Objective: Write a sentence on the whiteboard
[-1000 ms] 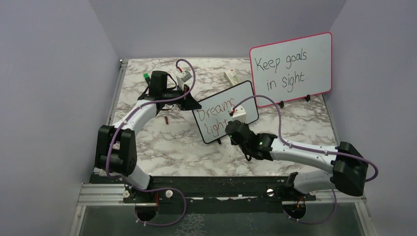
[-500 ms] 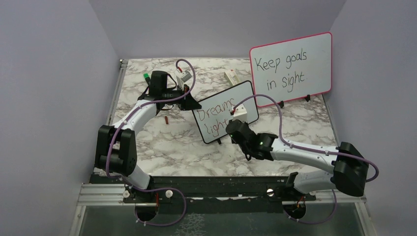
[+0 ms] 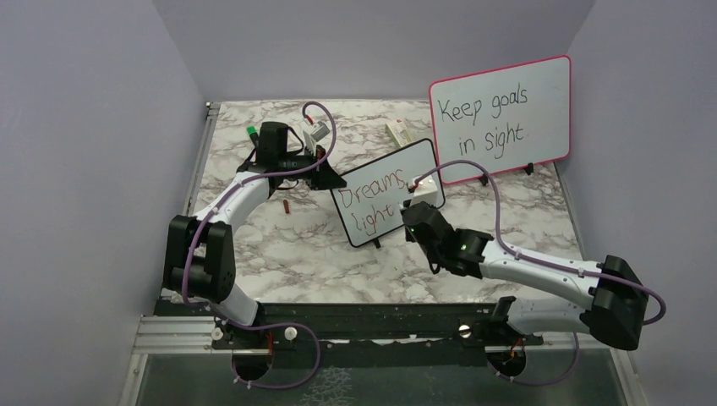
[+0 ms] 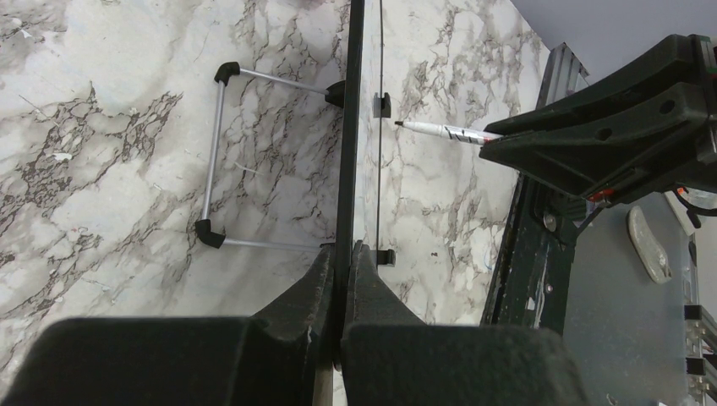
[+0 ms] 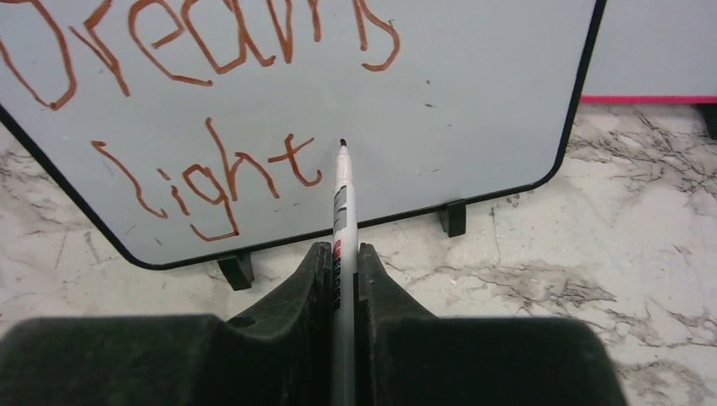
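The black-framed whiteboard (image 3: 423,161) stands at mid table, tilted. It carries the red sentence (image 3: 372,199), which reads "Dreams" over "light". My left gripper (image 3: 325,179) is shut on the board's left edge; the left wrist view shows the board edge-on (image 4: 348,127) between the pads of the gripper (image 4: 338,254). My right gripper (image 3: 416,213) is shut on a white marker (image 5: 342,203). In the right wrist view, the marker tip is just right of the "t" of "light" (image 5: 211,178), on or just off the board (image 5: 473,101), ahead of the gripper (image 5: 340,254).
The larger pink-framed board (image 3: 500,118) with black writing stands at the back right. A small white box (image 3: 397,131) lies behind the small board. A red marker cap (image 3: 287,205) lies left of it. A wire stand (image 4: 211,161) props the board's back.
My right gripper has moved right along the board with the marker. The "s" of "Dreams" and the whole of "light" now show. The left arm has not moved.
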